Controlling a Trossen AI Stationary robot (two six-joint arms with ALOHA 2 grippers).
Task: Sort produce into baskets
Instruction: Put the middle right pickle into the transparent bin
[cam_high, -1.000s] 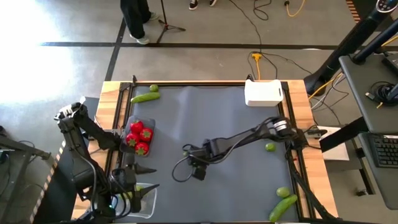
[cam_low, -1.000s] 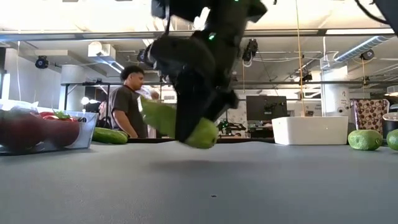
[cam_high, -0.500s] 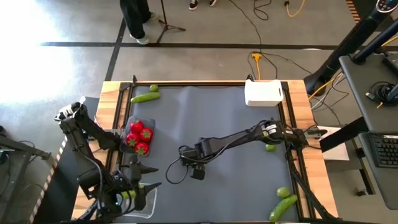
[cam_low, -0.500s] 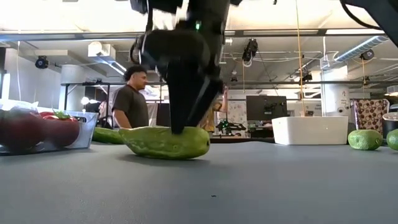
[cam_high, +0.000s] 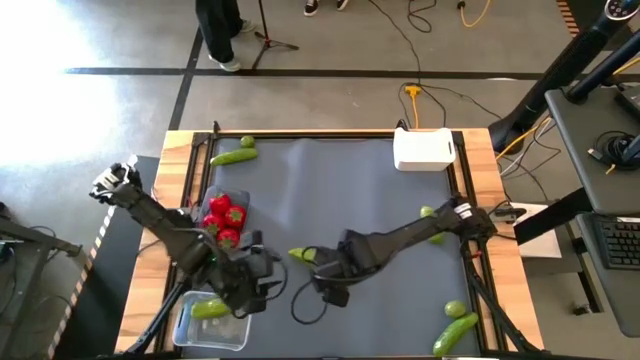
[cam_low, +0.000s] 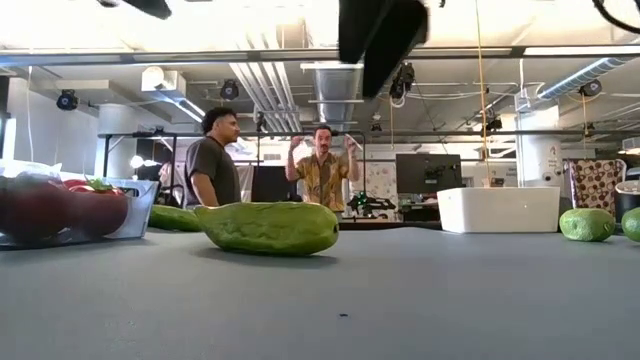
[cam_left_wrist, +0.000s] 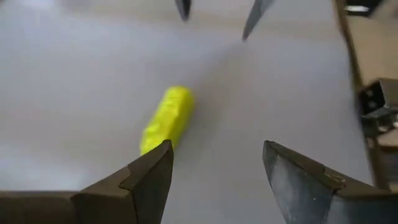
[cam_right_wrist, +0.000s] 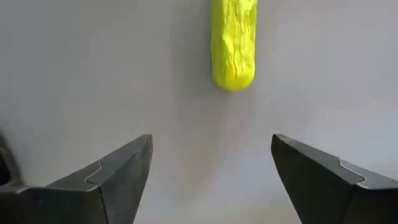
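A long green cucumber piece (cam_high: 303, 255) lies on its side on the grey mat near the middle; it also shows in the low view (cam_low: 268, 227). My right gripper (cam_high: 320, 266) is open and empty just right of it; its wrist view has the cucumber (cam_right_wrist: 233, 40) ahead of the fingers. My left gripper (cam_high: 268, 268) is open and empty just left of it; its wrist view has the cucumber (cam_left_wrist: 168, 118) ahead of its fingertips. The dark tray (cam_high: 207, 232) holds red pieces. The clear tub (cam_high: 186, 322) holds a cucumber. The white box (cam_high: 423, 150) stands at the far right.
A cucumber (cam_high: 233, 156) and a lime ball (cam_high: 248, 142) lie at the far left corner. A lime ball (cam_high: 428, 212) lies by the right arm. A ball (cam_high: 455, 309) and a cucumber (cam_high: 455, 331) lie at the near right. Two people stand beyond the table (cam_low: 320, 180).
My right gripper has lowered the tilted cucumber onto the mat, let go of it and risen clear, drawing back a little toward the right. The cucumber now lies flat. My left gripper has swung from the near left over the tub toward the cucumber.
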